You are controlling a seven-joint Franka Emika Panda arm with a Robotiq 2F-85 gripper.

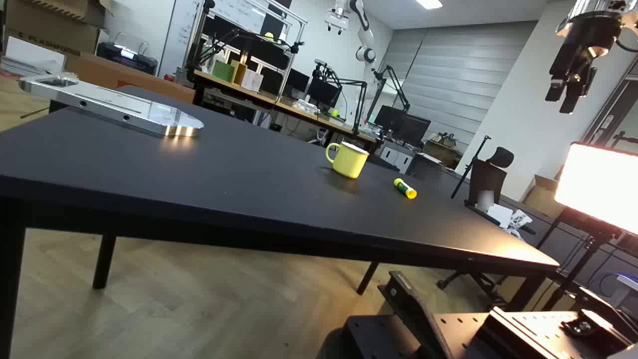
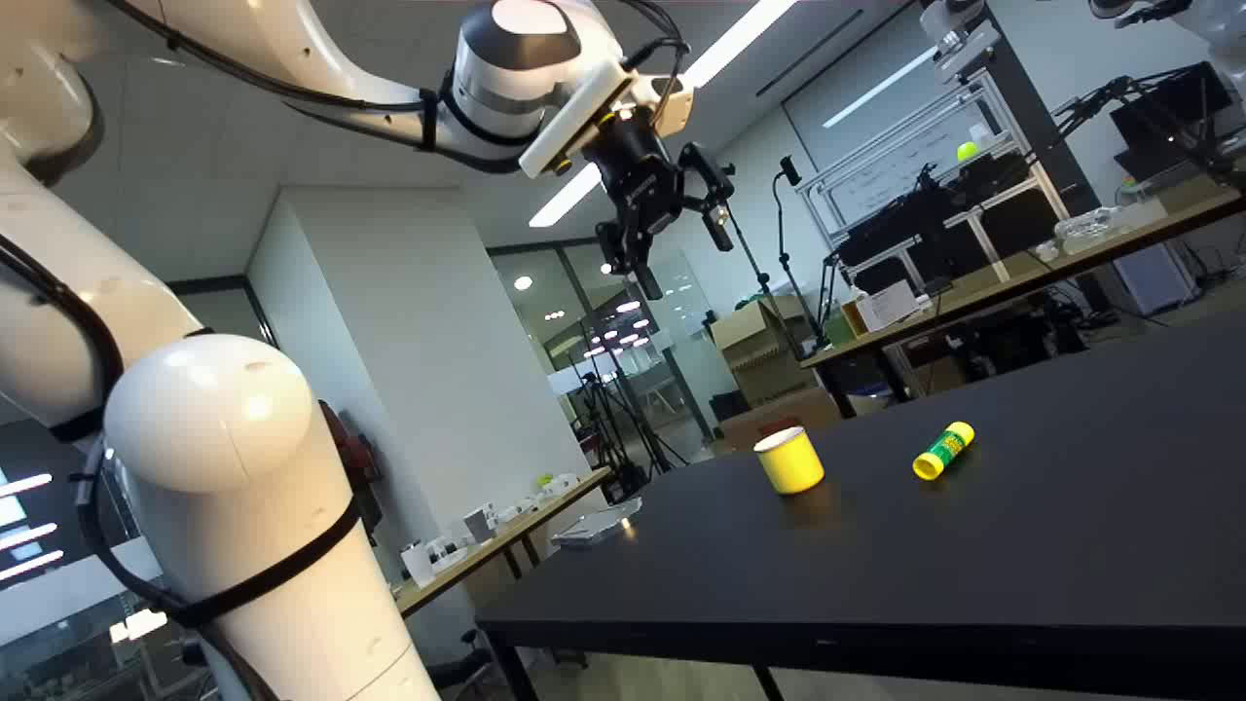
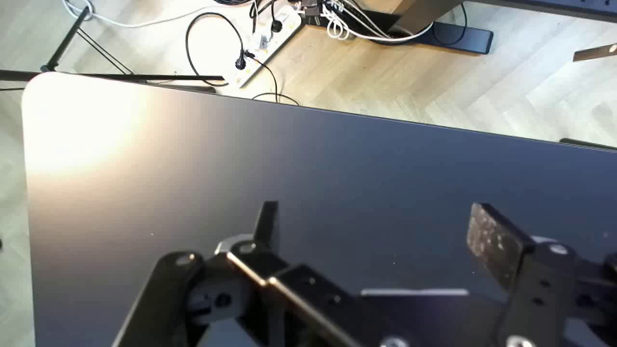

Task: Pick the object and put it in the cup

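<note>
The object, a short yellow stick with a green and dark middle band, lies on its side on the black table in both exterior views [image 1: 405, 189] [image 2: 943, 451]. The cup, a squat yellow-green mug with a pale rim, stands upright a short way from it in both exterior views [image 1: 350, 160] [image 2: 793, 462]. Its handle shows in only one of them. My gripper is high above the table in both exterior views [image 1: 568, 97] [image 2: 686, 263], well apart from both things. In the wrist view the gripper [image 3: 373, 207] is wide open with nothing between its fingers. The object and cup are out of the wrist view.
A flat silver metal piece [image 1: 114, 107] lies at the far end of the table [image 1: 224, 189]; it also shows in an exterior view [image 2: 594, 526]. A bright lamp panel [image 1: 598, 184] stands beyond a table corner. The wrist view shows the table's corner and edge [image 3: 337, 113].
</note>
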